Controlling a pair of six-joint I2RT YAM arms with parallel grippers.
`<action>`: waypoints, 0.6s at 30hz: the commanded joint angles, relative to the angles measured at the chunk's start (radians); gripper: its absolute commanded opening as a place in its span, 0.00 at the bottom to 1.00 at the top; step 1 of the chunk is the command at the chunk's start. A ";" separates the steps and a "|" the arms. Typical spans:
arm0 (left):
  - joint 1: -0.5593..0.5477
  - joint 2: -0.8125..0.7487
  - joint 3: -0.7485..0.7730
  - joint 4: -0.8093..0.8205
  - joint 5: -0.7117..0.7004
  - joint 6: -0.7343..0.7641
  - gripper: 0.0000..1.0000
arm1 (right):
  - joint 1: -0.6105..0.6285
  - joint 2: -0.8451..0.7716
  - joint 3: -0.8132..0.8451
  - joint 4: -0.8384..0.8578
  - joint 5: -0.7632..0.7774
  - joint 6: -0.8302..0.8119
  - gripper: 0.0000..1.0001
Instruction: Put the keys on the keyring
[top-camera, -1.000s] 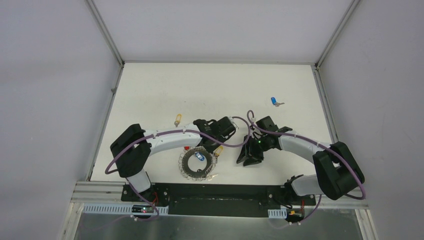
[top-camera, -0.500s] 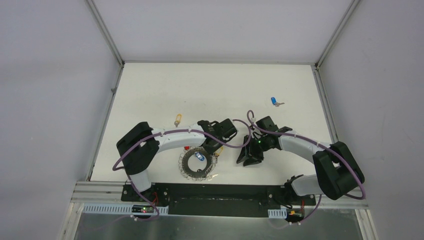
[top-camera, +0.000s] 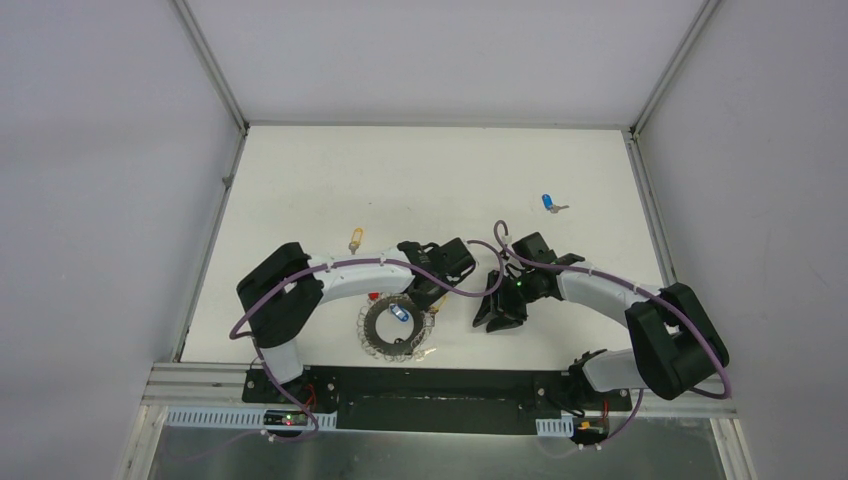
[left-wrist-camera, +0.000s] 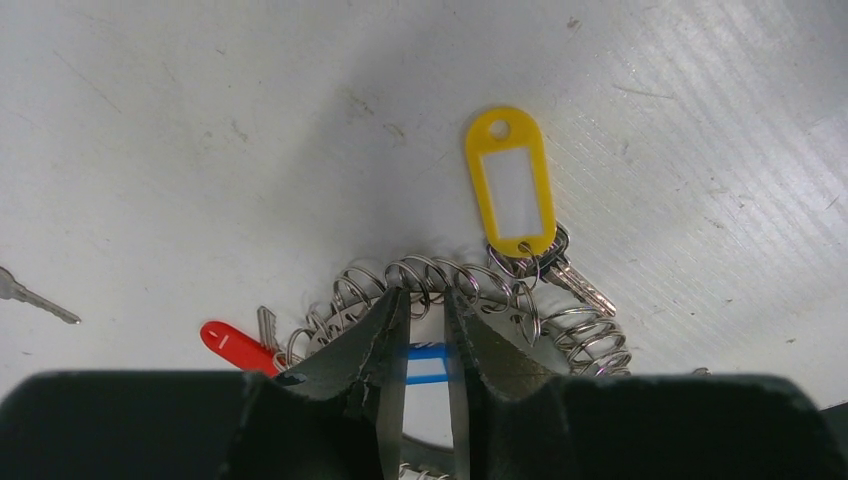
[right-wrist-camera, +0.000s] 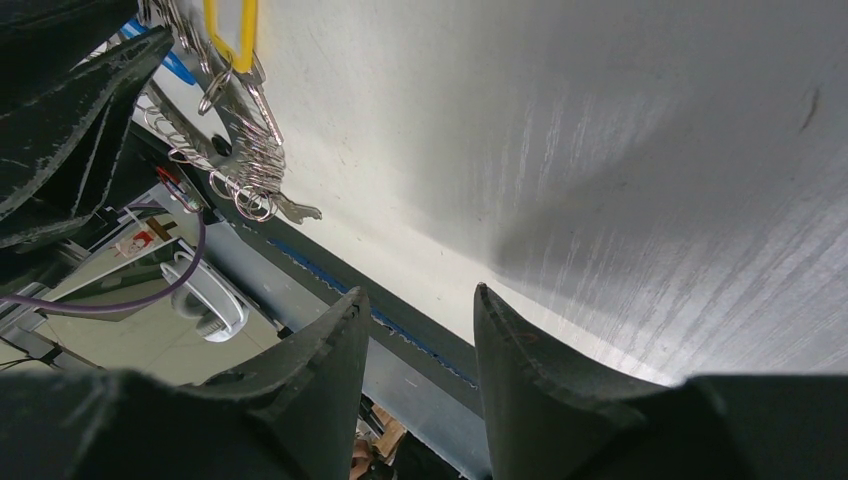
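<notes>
Left gripper: jaws are sitting barely apart at the keyring coils — grasp cannot be told | right gripper: gaping, empty | risk: floppy coils snagging a fingertip, dragging the yellow-tagged key.

Shiny wire keyring, glossy yellow plastic key tag, scuffed matt white table

Lab, white panel walls, aluminium frame rails

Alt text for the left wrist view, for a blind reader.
The left gripper, fingers slightly apart, points at the coiled keyring on a white table. A yellow tag, red tag and blue tag sit at the ring; a loose key lies left.
</notes>
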 joint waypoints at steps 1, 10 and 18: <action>0.009 0.012 0.005 0.021 0.024 -0.013 0.19 | -0.005 0.002 -0.003 0.033 -0.009 0.004 0.46; 0.009 0.014 0.001 0.017 0.013 -0.008 0.06 | -0.005 -0.003 -0.004 0.033 -0.009 0.004 0.46; 0.009 -0.058 0.010 -0.016 -0.024 0.003 0.00 | -0.005 -0.045 0.012 0.010 -0.002 -0.010 0.47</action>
